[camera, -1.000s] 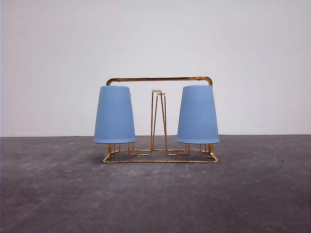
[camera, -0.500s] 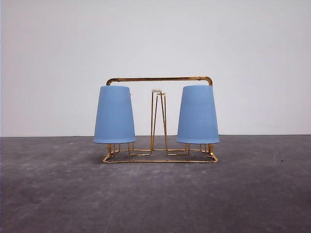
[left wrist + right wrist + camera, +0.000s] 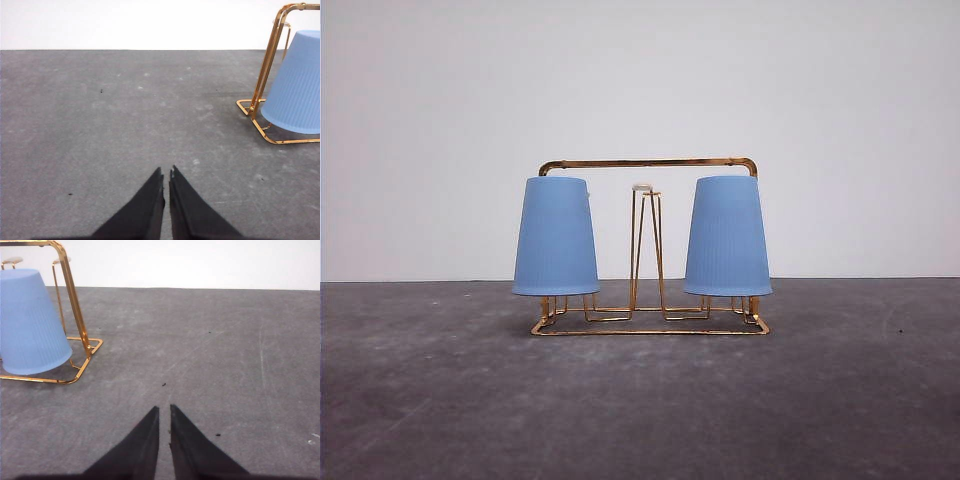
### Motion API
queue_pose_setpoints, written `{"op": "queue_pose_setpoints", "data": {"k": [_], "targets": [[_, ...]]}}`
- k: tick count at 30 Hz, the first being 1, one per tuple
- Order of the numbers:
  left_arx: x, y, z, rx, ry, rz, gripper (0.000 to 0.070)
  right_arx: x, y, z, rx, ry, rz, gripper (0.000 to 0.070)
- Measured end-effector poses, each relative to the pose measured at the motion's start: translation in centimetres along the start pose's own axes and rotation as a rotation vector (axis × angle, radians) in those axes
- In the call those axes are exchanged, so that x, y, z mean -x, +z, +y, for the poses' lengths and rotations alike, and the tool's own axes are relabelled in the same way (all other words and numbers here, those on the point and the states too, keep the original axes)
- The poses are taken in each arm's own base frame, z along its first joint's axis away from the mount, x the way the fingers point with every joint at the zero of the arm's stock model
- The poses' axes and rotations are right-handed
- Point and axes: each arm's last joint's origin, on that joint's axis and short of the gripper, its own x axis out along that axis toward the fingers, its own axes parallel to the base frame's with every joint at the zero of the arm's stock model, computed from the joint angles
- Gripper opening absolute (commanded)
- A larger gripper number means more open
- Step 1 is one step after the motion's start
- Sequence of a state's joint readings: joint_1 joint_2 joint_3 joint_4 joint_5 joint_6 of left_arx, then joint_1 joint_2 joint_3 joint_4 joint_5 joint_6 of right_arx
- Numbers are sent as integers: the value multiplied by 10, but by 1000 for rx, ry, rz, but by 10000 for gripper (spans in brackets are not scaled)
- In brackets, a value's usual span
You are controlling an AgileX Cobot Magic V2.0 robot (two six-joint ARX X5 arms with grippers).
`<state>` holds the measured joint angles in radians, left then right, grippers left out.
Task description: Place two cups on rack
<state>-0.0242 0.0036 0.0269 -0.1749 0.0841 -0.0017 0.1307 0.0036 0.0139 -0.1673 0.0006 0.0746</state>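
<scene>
Judging by the layout, finished with the placing: both cups hung upside down on the rack (image 3: 648,163), left cup (image 3: 555,237) over a prong at the rack's left end, right cup (image 3: 727,237) over a prong at the right end, rims down and clear of the flat base, each slightly tilted. Standing between them, a bare pair of upright prongs with a white tip, under the arched top bar. Set around the middle of the grey table (image 3: 640,400), well short of the white wall.

Seen from the left wrist: left gripper (image 3: 166,173) with its dark fingers drawn almost together, only a narrow slit between the tips, holding nothing, low over bare table and well apart from the rack and its cup. Seen from the right wrist: right gripper (image 3: 164,408) likewise nearly closed and empty, well away from the other end of the rack.

Nothing left to pick up, so probably only a retreat to rest; calls for keeping both arms clear of the thin wire frame, light enough to tip if nudged
</scene>
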Motion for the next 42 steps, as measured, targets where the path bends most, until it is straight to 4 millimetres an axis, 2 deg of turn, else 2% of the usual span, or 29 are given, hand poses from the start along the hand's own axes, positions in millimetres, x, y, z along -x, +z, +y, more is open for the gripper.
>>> {"op": "queue_pose_setpoints", "data": {"k": [42], "targets": [[0,0,0,0,0,0,0,0,0,0,0,0,0,37]]}}
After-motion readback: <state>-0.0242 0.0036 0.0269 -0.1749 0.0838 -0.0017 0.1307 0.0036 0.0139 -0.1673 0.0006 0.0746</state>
